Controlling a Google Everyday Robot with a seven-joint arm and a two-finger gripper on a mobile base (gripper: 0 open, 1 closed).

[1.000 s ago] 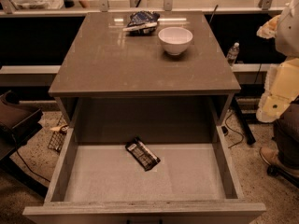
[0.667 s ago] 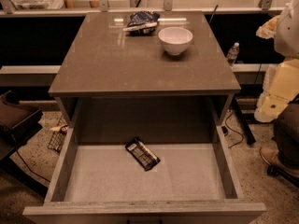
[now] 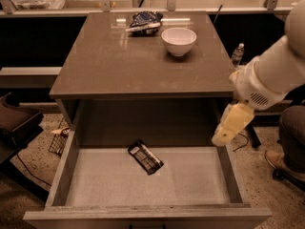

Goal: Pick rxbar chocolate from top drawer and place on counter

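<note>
Left to right: top drawer stands open under the counter surface, so access is sorted. rxbar chocolate lies flat on the drawer floor, a bit left of centre, toward the far half. It sits at an angle, with the white label end pointing far-left. It's not grasped and nothing has gone to the counter yet, so pick, lift and place all remain. I'd call the task barely started.

Along the far edge of the surface sits a blue-and-white snack bag, with a white bowl just to its right. Neither is the target. For placing I'd aim at the near half, away from both.

On the right, the hand hangs off the white arm over the drawer's right wall, near its far-right corner. It has no hold on the bar, and it is fully open. The bar is well apart from it, to its left and lower. My read is that the hand has to travel left and down into the drawer.
</note>
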